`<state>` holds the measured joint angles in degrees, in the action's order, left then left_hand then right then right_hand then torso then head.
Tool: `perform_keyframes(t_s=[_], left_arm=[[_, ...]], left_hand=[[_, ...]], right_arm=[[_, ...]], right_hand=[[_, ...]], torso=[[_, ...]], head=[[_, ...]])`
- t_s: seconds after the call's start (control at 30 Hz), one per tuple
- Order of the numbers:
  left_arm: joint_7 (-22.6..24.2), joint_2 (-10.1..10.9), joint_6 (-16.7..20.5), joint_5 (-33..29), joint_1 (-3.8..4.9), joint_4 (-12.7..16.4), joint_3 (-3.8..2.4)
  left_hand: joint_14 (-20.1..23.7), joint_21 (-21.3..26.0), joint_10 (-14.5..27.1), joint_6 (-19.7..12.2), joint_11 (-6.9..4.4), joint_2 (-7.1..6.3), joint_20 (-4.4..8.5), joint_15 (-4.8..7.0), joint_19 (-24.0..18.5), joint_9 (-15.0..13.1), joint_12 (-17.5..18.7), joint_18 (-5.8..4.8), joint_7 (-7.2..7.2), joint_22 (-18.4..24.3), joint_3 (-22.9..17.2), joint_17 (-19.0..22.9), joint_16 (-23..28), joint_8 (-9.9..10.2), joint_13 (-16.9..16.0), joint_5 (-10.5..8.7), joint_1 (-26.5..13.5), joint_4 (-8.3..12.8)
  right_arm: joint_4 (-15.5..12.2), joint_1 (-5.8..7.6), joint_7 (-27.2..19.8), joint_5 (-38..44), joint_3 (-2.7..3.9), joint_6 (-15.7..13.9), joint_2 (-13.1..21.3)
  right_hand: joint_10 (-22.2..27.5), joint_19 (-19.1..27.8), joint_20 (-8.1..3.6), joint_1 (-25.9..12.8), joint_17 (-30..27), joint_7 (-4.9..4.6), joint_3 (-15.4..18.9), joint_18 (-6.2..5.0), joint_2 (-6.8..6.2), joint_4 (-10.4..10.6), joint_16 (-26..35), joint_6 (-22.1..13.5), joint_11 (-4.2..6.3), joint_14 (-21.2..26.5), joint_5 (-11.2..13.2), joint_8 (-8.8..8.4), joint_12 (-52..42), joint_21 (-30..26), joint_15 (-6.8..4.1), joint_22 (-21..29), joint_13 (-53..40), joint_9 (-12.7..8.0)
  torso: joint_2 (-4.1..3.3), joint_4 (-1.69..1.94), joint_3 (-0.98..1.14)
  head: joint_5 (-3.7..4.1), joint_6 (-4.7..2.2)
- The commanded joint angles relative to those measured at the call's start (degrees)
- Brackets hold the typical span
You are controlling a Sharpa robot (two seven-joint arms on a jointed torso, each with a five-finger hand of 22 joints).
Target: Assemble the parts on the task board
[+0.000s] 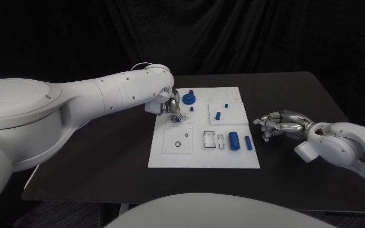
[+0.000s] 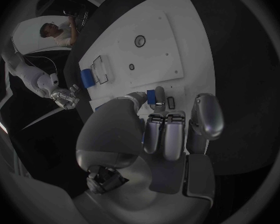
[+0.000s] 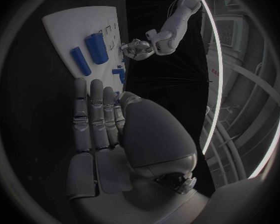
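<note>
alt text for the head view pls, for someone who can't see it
The left hand reaches over the far left part of the white task board on a black table, fingers down among small blue parts. The right hand is off the board's right edge, holding nothing, and two blue cylinders lie on the board's near right.

My silver metal left hand [image 1: 172, 106] hangs over the flat white task board [image 1: 169, 154], blue plastic parts [image 1: 234, 140], black surface [image 1: 99, 159].

Head camera looking down at task board [image 1: 204, 157], wrist cameras close behind hands, sharing board
</note>
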<state>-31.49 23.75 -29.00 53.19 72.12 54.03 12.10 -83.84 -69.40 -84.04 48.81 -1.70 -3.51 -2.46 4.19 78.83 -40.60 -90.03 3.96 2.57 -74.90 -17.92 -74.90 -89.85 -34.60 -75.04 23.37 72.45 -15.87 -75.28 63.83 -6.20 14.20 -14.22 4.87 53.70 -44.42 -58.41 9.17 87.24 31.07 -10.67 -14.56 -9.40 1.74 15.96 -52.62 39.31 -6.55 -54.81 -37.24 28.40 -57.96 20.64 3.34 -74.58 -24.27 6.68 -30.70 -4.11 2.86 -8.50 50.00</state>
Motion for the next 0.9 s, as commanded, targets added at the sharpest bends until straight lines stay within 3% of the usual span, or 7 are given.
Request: perform_keyframes(t_s=[0.03,0.57,0.9], left_arm=[[-0.65,-0.73,-0.99,-0.77,0.09,-0.96,-0.05],[-1.88,-3.74,-0.79,-0.77,-0.38,-4.92,-0.04],[-1.81,-4.22,2.19,-0.76,-0.61,-5.64,-0.04]], left_hand=[[-6.16,-0.08,-5.96,-0.17,0.44,-0.07,-0.19,-0.39,-0.18,0.06,0.03,0.87,0.01,-8.68,0.48,-15.1,-0.15,0.22,-14.96,-0.48,0.28,-0.04],[-6.16,0.0,-5.96,-0.31,0.41,-0.07,-0.2,-0.38,-0.18,0.22,0.03,0.89,-0.05,-8.66,0.37,-15.1,-0.15,0.38,-14.96,-0.79,1.19,0.5],[-6.16,-0.14,-5.96,-0.17,0.5,0.26,-0.24,-0.43,-0.02,0.48,0.03,0.86,0.08,-8.7,0.8,-15.1,-0.15,0.54,-14.96,-2.99,1.28,0.34]], right_arm=[[-0.2,-0.12,0.69,0.04,0.03,0.71,-0.04],[-0.32,-0.12,0.96,0.04,0.03,1.02,-0.19],[-0.16,-0.13,1.22,0.04,0.03,1.52,-0.44]], right_hand=[[0.36,0.33,-0.02,0.03,-0.09,-0.32,-0.28,-0.95,0.21,-0.08,-0.23,-0.51,-0.15,0.36,-0.12,0.34,-0.2,0.21,-0.13,-0.05,0.07,-0.09],[0.35,0.33,-0.02,0.1,-0.13,-0.31,-0.43,-0.95,0.35,-0.11,-0.3,-0.51,-0.14,0.36,-0.13,0.39,-0.26,0.24,-0.14,-0.08,0.1,-0.1],[0.35,0.33,-0.02,0.15,-0.18,-0.32,-0.6,-0.95,0.54,-0.11,-0.37,-0.54,-0.15,0.36,-0.09,0.44,-0.34,0.28,-0.13,-0.12,0.13,-0.11]], torso=[[-0.02,-0.06,0.03],[-0.01,0.0,0.02],[-0.01,0.02,0.01]], head=[[-0.14,0.0],[-0.31,0.0],[-0.46,0.0]])
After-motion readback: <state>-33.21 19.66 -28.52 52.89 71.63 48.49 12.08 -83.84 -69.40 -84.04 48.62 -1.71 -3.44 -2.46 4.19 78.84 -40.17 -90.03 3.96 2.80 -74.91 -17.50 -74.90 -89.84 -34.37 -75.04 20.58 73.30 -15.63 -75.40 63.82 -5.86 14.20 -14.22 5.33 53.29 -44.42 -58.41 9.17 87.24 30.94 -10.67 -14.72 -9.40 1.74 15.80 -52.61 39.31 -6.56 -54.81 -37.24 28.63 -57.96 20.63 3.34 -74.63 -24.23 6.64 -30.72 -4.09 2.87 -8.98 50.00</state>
